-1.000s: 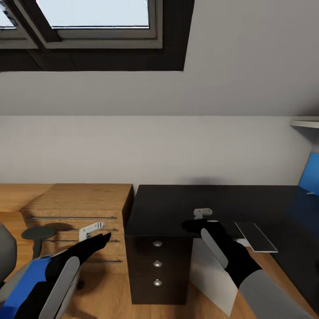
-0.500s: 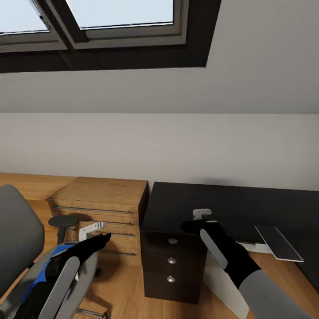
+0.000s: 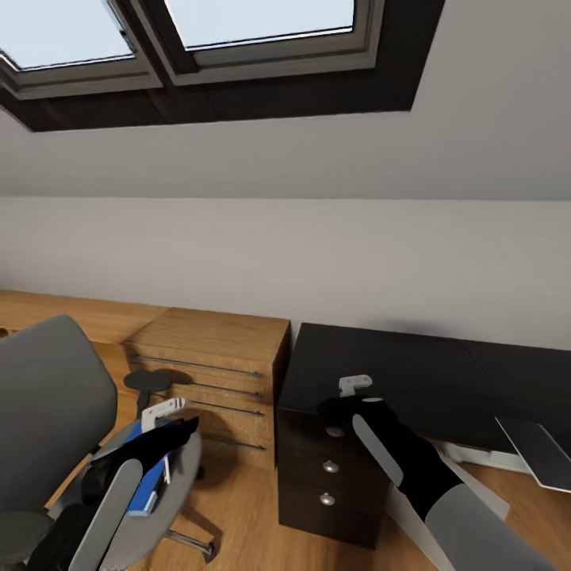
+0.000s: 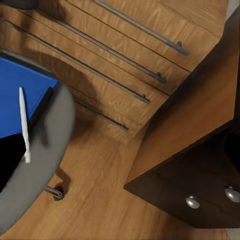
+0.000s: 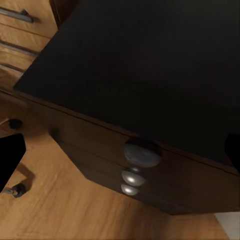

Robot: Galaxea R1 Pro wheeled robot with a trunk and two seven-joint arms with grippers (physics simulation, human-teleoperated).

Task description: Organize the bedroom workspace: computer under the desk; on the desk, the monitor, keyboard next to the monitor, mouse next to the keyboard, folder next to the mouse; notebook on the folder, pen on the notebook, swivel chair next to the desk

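Observation:
The swivel chair (image 3: 47, 396) stands at the lower left, grey back upright, its seat (image 4: 52, 145) round and grey. On the seat lies the blue folder (image 3: 144, 485) with the white pen (image 3: 166, 469) on top; the folder (image 4: 20, 92) and pen (image 4: 23, 125) also show in the left wrist view. My left gripper (image 3: 162, 411) hovers open above the seat's near edge, holding nothing. My right gripper (image 3: 354, 385) hangs open over the front edge of the desk's (image 3: 412, 369) glossy black top, empty.
A wooden drawer chest (image 3: 214, 369) stands between chair and desk. Under the desk's left end sits a dark cabinet with round knobs (image 3: 329, 480). A flat grey slab (image 3: 547, 452) sticks out below the desk at the right edge. Sloped wall and skylights rise behind.
The whole view has swung left, so the chair with folder and pen has come into sight and the blue panel has left it. Both arms keep their pose.

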